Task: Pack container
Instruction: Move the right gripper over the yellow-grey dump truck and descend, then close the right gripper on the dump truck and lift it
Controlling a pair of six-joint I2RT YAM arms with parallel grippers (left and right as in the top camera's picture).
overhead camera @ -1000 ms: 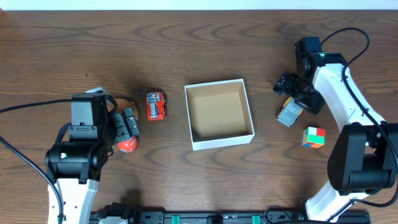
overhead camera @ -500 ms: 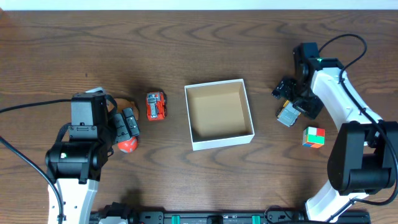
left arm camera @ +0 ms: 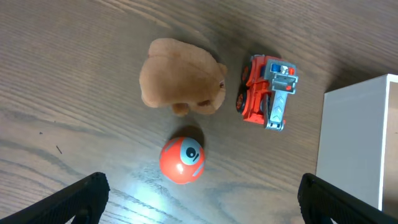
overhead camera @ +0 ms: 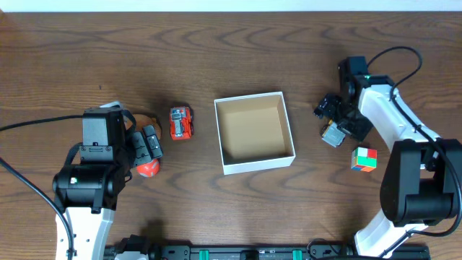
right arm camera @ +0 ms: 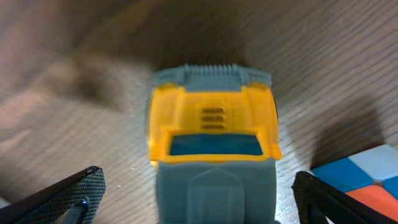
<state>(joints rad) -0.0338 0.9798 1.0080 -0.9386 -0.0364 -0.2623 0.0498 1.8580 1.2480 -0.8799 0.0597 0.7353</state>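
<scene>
The table (overhead camera: pixel 216 209) is dark wood with a clear grain, smooth with a faint sheen. The container (overhead camera: pixel 258 164) is cardboard, smooth white outside and matt brown inside. The bear (left arm camera: pixel 180 78) is tan plush, soft and fuzzy. The ball (left arm camera: pixel 182 160) is glossy orange plastic. The red truck (left arm camera: pixel 266 91) is plastic with silvery and blue parts. The yellow truck (right arm camera: pixel 212 124) is smooth plastic, yellow and matt grey, ribbed at one end. The cube (overhead camera: pixel 364 159) has glossy coloured faces. The right pincer (right arm camera: pixel 199 200) has black pads (right arm camera: pixel 71 199) with a fine cross-hatched texture.
</scene>
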